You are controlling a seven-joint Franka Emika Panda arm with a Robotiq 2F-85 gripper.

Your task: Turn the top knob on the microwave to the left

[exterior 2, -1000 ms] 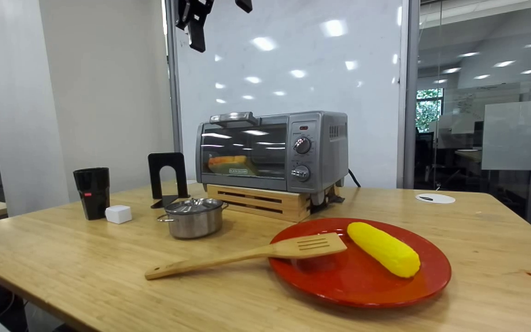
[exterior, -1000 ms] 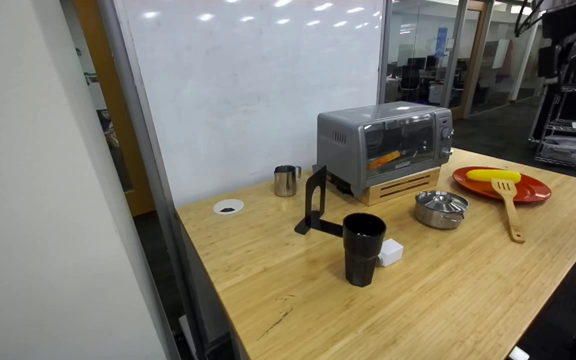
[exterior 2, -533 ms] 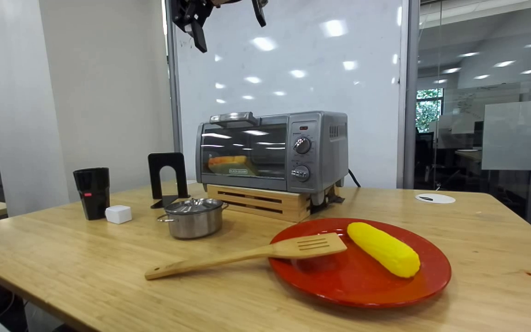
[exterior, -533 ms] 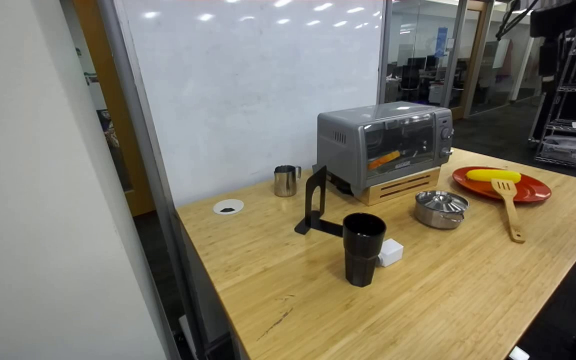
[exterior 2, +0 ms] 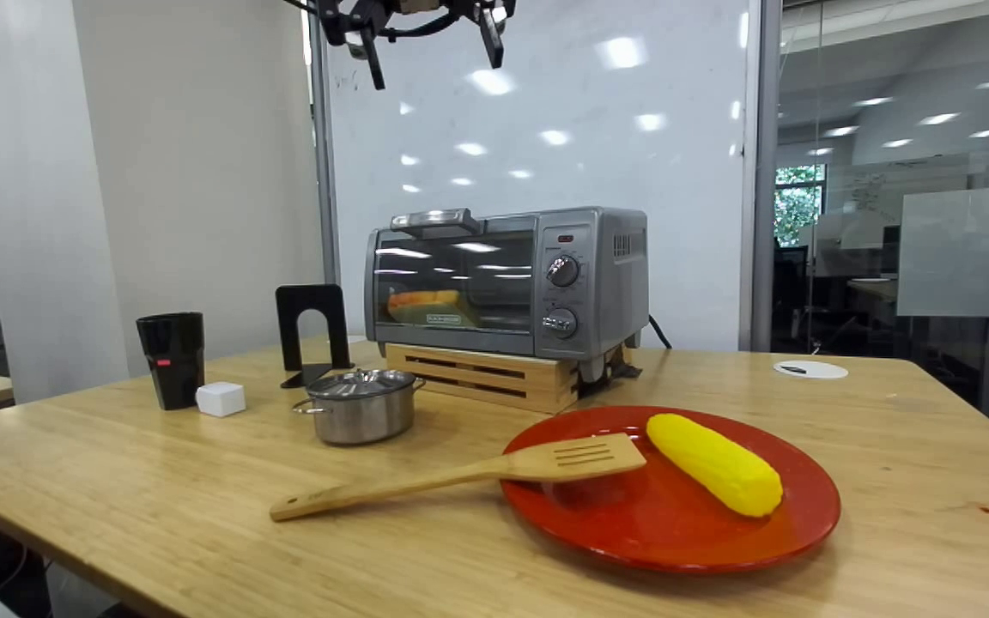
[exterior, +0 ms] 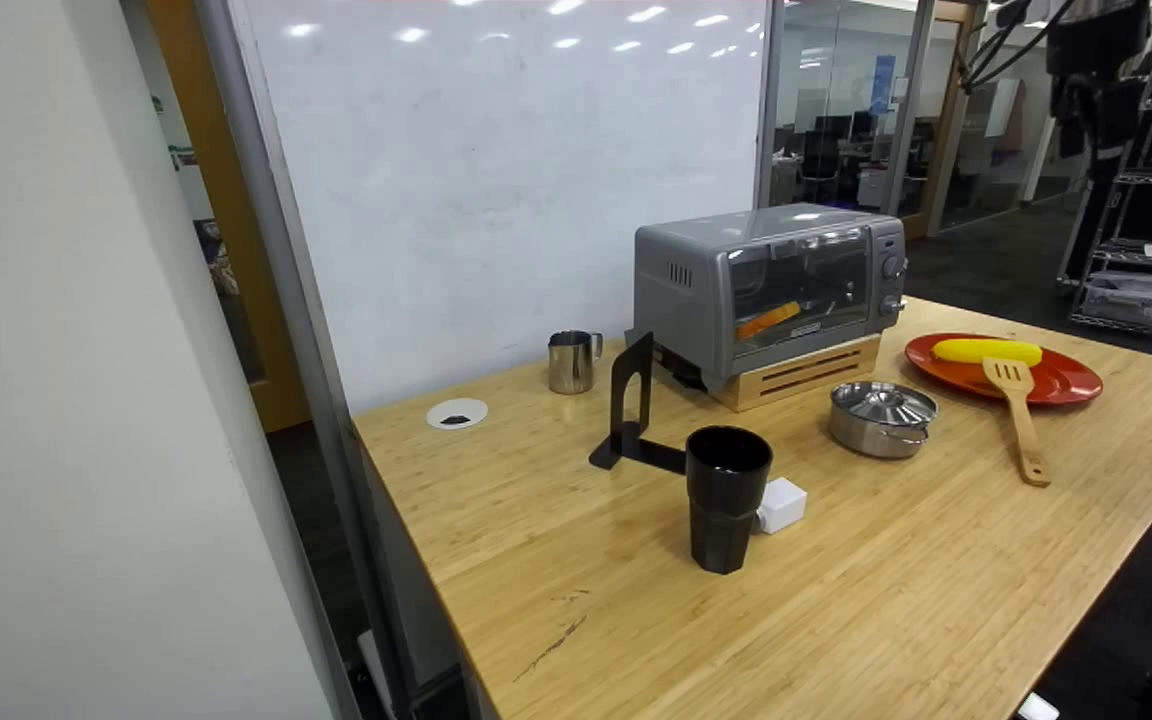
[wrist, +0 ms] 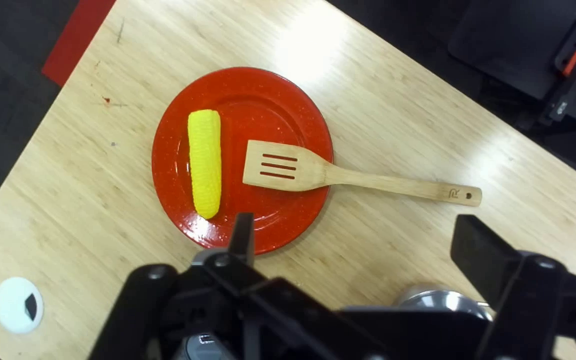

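A robot gripper [exterior 2: 436, 75] hangs at the top of an exterior view, black fingers [exterior 2: 372, 60] pointing down, parted wide | The arm [exterior: 1096, 45] appears dark at another frame's upper right, details blurred | Wrist view: fingers well apart

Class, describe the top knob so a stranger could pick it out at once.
On the table, a grey oven stands on a crate. In both exterior views, a panel lies right of its glass door. The top knob sits there just beneath a small red patch, above the lower knob.
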